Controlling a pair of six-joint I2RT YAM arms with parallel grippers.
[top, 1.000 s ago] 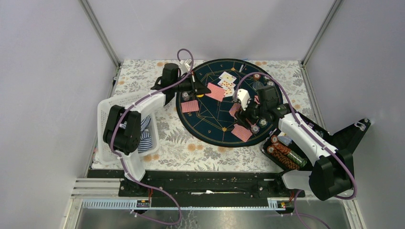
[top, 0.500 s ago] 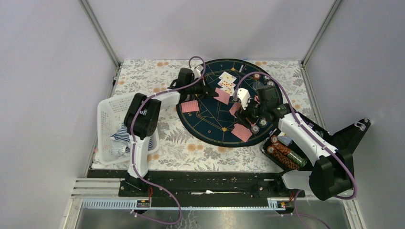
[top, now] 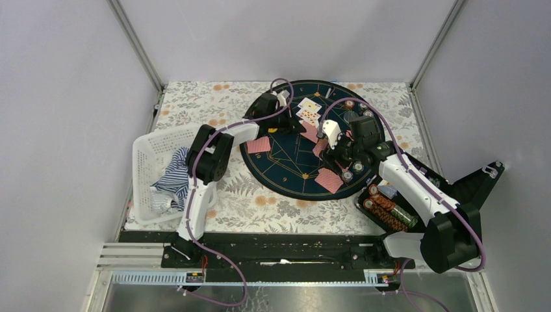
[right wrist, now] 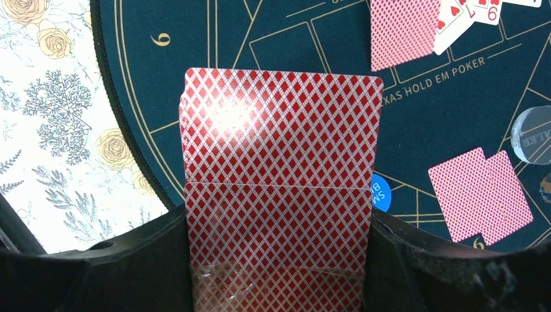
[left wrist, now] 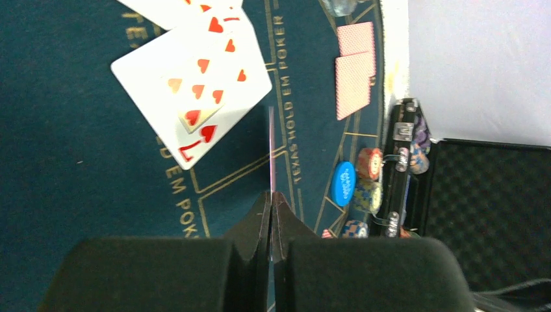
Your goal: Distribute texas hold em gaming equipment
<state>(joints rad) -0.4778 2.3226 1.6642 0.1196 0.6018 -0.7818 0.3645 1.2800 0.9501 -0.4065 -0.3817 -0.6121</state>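
Three pale walls (top: 65, 97) enclose a floral table (top: 260, 208) whose dark mat (top: 289, 168) holds cards (top: 329, 181).

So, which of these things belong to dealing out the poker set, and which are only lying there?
Belonging: card deck, single card, face-up cards, face-down pairs, blue disc, chip stacks.
Lying about: white basket, striped cloth, floral tablecloth, dark blue mat (only the surface).

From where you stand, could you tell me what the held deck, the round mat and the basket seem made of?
The deck looks like glossy coated card or plastic: glare sits on its red back. The round mat looks like matte felt or fabric, dull under gold print. The basket looks like moulded white plastic, its wall a regular lattice.
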